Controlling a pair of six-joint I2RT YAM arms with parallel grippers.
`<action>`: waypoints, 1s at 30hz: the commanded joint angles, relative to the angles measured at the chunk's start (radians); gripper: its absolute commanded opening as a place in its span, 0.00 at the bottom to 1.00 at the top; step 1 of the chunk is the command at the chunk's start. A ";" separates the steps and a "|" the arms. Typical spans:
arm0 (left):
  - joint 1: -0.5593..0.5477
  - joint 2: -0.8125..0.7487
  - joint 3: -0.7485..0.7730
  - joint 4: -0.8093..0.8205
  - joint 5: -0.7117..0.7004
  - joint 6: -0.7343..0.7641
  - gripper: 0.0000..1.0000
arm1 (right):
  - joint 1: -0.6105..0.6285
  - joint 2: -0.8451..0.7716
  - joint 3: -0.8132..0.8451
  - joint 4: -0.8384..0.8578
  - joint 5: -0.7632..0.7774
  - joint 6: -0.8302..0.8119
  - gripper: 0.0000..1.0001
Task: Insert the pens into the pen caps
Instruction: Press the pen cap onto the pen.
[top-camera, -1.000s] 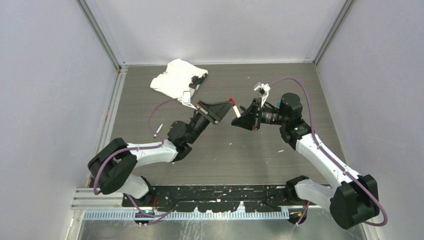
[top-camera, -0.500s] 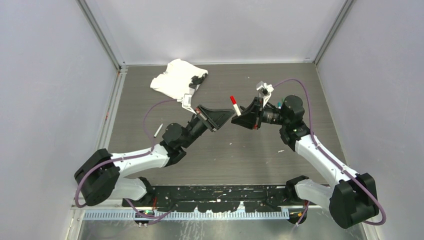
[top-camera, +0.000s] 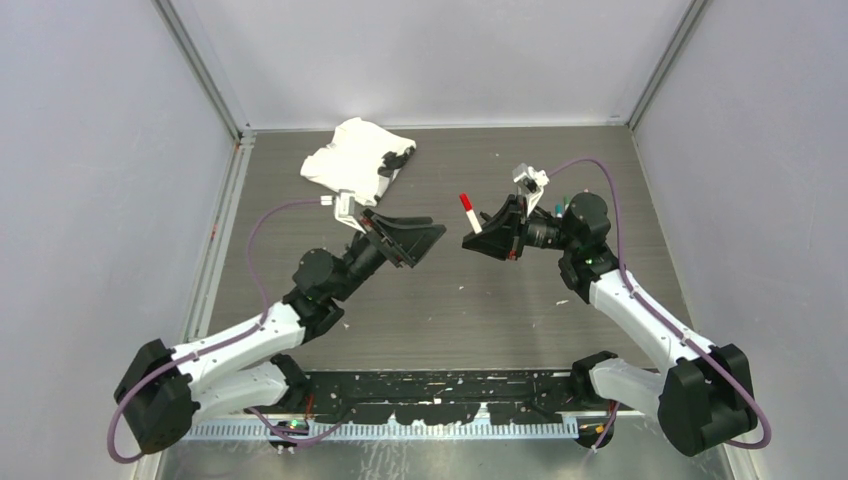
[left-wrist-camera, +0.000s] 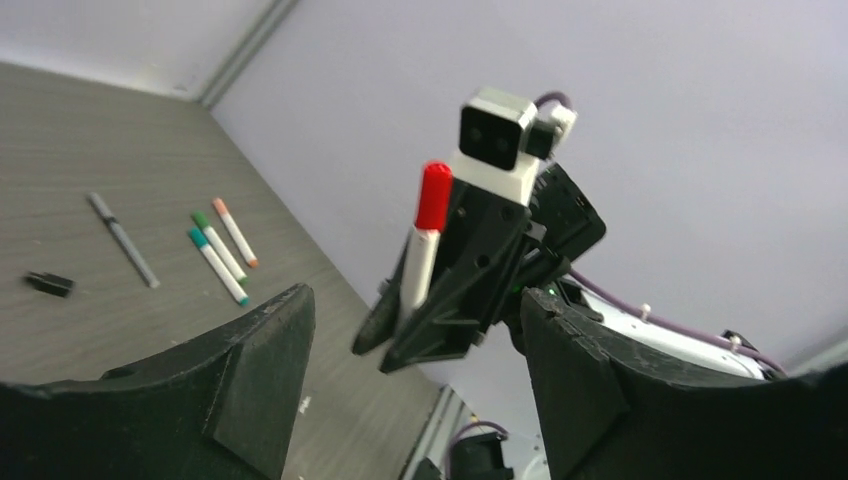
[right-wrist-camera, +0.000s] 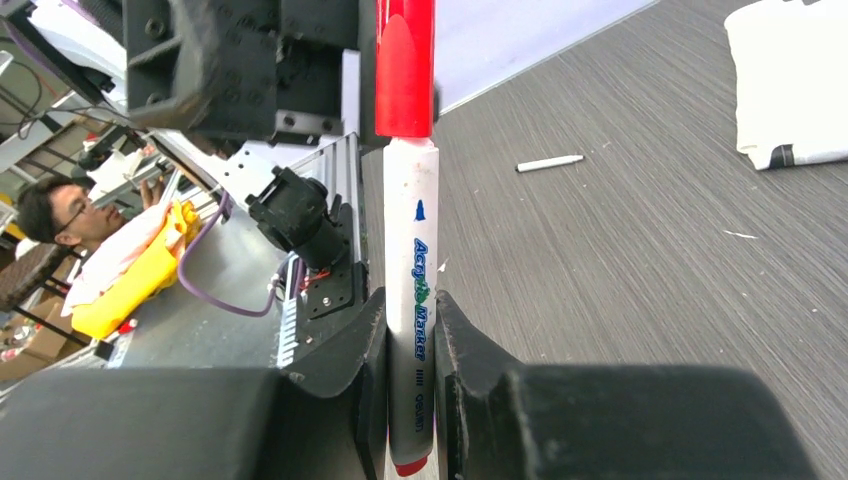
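Note:
My right gripper (right-wrist-camera: 411, 335) is shut on a white pen (right-wrist-camera: 411, 270) that stands upright between its fingers with a red pen cap (right-wrist-camera: 405, 70) on its upper end. From above, the capped pen (top-camera: 471, 220) sticks up out of the right gripper (top-camera: 476, 238) at mid-table. My left gripper (top-camera: 425, 243) hangs open just left of it, a small gap away, with nothing between its fingers. In the left wrist view the red cap (left-wrist-camera: 434, 196) shows beyond the open left gripper (left-wrist-camera: 415, 300). A dark grey pen (left-wrist-camera: 122, 240), three white pens (left-wrist-camera: 218, 248) with coloured ends and a black cap (left-wrist-camera: 48, 284) lie on the table.
A crumpled white cloth (top-camera: 350, 160) with a black piece on it lies at the back left. A lone white pen (right-wrist-camera: 550, 162) rests on the table near the cloth (right-wrist-camera: 790, 80). Grey walls close in the table (top-camera: 440, 300) on three sides.
My left gripper has opened, let go of the red cap and drawn back to the left. The cap stays on the pen in the right gripper, which has barely moved.

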 joint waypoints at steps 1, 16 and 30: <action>0.067 -0.035 0.093 -0.128 0.095 0.053 0.77 | -0.004 0.000 -0.006 0.076 -0.066 -0.003 0.01; -0.119 0.038 0.338 -0.483 -0.227 0.145 0.80 | -0.004 0.009 0.012 -0.011 -0.043 -0.057 0.01; -0.171 0.166 0.462 -0.541 -0.427 0.158 0.58 | -0.005 -0.001 0.015 -0.023 -0.043 -0.060 0.01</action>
